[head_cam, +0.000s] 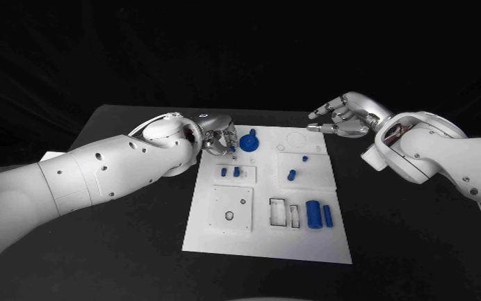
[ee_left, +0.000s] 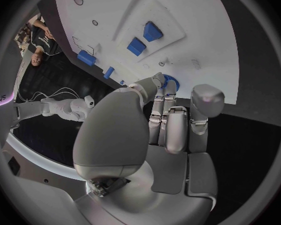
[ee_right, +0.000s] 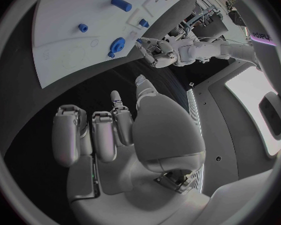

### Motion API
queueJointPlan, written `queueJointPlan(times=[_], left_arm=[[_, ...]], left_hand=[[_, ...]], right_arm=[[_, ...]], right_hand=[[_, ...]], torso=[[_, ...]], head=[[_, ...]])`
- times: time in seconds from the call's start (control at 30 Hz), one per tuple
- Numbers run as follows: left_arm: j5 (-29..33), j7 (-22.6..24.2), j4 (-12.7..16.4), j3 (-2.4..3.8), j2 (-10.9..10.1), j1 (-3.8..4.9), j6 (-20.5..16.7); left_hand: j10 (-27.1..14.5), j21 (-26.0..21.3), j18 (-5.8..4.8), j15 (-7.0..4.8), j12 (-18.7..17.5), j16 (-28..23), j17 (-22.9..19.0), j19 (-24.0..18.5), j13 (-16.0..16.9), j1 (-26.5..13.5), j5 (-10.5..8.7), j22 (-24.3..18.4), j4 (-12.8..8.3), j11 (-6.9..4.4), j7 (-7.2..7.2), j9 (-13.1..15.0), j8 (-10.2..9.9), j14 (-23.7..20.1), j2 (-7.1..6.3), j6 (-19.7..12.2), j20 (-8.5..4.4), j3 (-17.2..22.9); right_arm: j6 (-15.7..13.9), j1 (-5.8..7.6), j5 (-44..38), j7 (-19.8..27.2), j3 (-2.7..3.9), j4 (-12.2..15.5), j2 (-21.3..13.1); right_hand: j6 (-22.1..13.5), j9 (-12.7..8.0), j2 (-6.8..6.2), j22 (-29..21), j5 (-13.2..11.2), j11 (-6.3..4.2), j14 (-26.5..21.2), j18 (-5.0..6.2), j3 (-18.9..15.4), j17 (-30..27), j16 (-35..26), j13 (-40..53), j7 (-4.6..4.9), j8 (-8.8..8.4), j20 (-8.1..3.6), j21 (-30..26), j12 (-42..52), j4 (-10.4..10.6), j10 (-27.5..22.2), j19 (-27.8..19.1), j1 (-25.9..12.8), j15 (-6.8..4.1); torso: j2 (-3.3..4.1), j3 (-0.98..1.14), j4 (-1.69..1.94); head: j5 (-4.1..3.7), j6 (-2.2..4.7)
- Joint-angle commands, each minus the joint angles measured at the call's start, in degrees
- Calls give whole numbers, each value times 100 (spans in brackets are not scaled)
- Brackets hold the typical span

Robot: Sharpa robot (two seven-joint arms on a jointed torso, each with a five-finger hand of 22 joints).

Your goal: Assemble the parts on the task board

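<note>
the board (head_cam: 263, 245) lay in the middle of the table (head_cam: 401, 245), long side running away from the robot. at its far left corner sat a round blue part (head_cam: 249, 140) with a small tab. the left hand (head_cam: 217, 136) hovered just beside it, fingers (ee_left: 160, 87) bunched and pointing down at the board's edge — in the right wrist view their tips reached a small blue piece, short of the round part (ee_left: 170, 80), though i could not tell whether they pinched the small piece or only touched it. two small blue blocks (head_cam: 231, 172) stood in a raised panel nearer the robot, two blue pegs (head_cam: 297, 167) on the right half, and two blue cylinders (head_cam: 320, 214) lay side by side near the right edge. the right hand (head_cam: 342, 117) hung above the table past the board's far right corner — fingers loosely curled, apart, holding nothing.
</note>
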Motion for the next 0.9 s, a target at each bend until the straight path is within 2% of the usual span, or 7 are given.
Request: queueJointPlan(times=[0.03,0.37,0.9], left_arm=[[67,-32,-40,-8,51,-4,88],[69,-60,-112,-30,114,-25,212],[66,-75,-68,-41,99,-27,423]], left_hand=[[46,15,-87,35,-18,33,-9,136,8,-61,18,1,-9,4,32,-4,-42,244,4,11,2,15],[55,15,-86,36,-37,33,-14,134,10,-83,18,4,-12,5,34,-7,-52,243,-3,15,4,13],[102,25,-86,31,-55,37,-16,132,22,-105,18,18,-29,-5,27,-7,-58,241,-4,45,4,13]], right_arm=[[77,-7,-16,37,0,1,8],[77,-10,-16,38,0,3,8],[83,-10,-16,38,0,5,5]], right_hand=[[-20,5,28,6,2,4,422,79,-33,768,-29,669,-17,33,-1,-35,11,3,-24,-12,-5,4],[-20,5,28,6,2,4,422,79,-33,768,-29,669,-17,33,-1,-35,11,3,-24,-12,-5,4],[-19,5,33,3,-2,4,422,80,-37,768,-30,670,-18,34,-1,-37,13,1,-23,-13,-2,3]], torso=[[2,4,-9],[-2,11,-9],[0,1,-4]], head=[[10,-4],[3,-21],[-10,-33]])
